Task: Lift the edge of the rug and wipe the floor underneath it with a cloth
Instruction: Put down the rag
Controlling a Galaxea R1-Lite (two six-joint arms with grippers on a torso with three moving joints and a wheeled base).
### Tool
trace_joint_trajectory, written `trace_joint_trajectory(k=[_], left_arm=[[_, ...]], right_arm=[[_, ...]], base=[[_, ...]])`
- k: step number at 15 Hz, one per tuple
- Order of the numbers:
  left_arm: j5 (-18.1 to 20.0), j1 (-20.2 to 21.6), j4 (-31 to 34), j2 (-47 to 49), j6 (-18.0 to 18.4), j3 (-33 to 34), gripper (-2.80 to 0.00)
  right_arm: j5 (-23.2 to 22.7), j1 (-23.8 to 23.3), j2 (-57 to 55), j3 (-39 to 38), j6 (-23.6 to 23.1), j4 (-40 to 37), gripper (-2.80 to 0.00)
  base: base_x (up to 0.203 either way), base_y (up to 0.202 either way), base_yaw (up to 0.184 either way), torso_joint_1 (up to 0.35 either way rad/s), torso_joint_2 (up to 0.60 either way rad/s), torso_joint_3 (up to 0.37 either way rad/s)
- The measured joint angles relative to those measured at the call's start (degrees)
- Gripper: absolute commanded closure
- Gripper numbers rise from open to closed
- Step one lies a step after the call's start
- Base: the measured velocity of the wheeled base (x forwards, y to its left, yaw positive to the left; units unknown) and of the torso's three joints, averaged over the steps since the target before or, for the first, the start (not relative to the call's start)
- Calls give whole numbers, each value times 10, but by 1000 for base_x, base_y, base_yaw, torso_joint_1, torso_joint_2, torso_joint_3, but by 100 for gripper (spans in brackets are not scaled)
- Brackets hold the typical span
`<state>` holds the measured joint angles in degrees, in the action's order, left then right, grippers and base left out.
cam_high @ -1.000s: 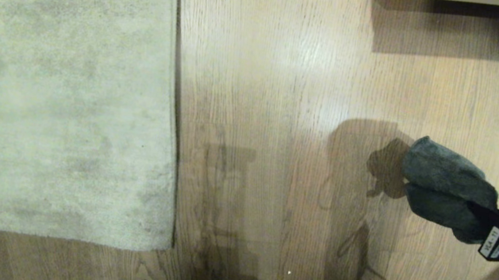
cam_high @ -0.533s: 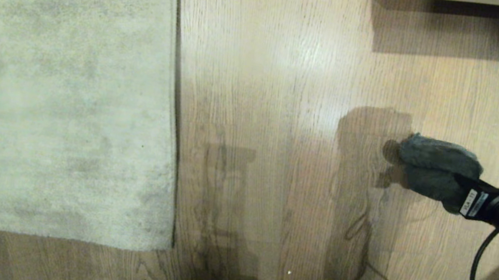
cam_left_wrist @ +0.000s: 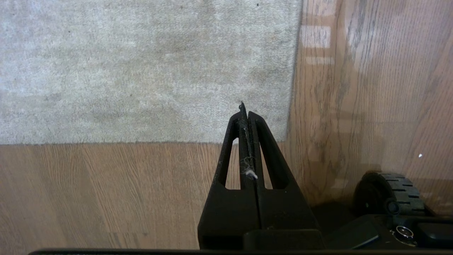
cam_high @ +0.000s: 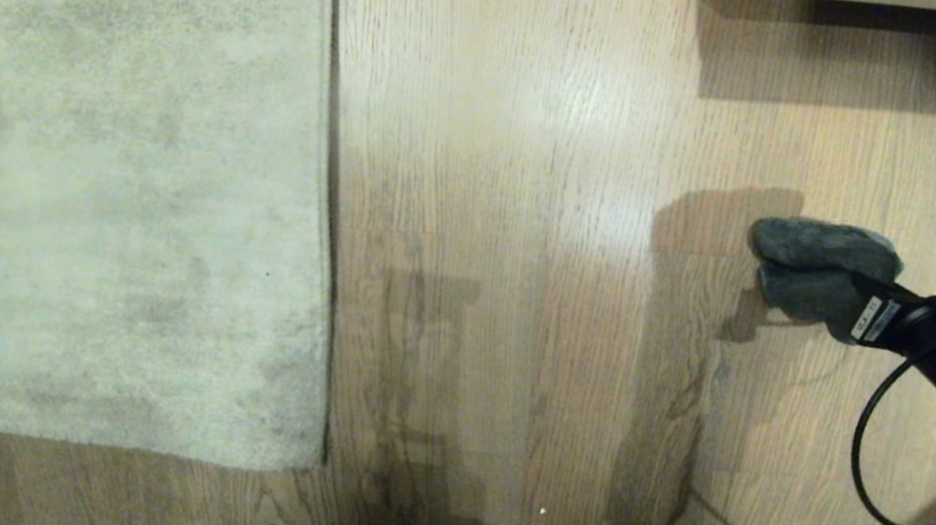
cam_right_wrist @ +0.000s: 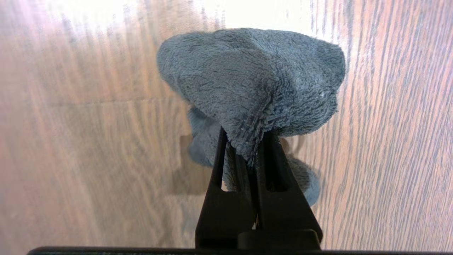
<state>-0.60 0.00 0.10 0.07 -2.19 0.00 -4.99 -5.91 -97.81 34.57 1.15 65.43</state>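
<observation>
Head view: right tool [cam_high: 838, 301] cloth-covered [cam_high: 819, 271].

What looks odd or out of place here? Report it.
Little stands out. The rug lies flat on the floor, no edge lifted. White fluff clings between the shut left gripper fingers. The right gripper pinches the cloth.

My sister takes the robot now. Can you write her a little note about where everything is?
Right gripper: jaws shut on the cloth, held over bare floor, well right of the rug.
Left gripper: jaws shut, empty, parked above the rug's near corner.
Done: cloth picked up.
Left: the rug lies flat, so lift its edge, then wipe the floor underneath.
</observation>
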Motion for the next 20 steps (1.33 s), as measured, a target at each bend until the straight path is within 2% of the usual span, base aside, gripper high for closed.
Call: trace_joint_trajectory(k=[8,9,20], left_arm=[[0,0,0,0,0,0,0],[0,0,0,0,0,0,0],[0,0,0,0,0,0,0]], right_arm=[[-14,-36,-61,69,-7,2,0],[-14,-37,-64,72,-6,1,-280],[-16,-38,-66,68,-18,2,-280]], base=[[0,0,0,0,0,0],[0,0,0,0,0,0],[0,0,0,0,0,0]])
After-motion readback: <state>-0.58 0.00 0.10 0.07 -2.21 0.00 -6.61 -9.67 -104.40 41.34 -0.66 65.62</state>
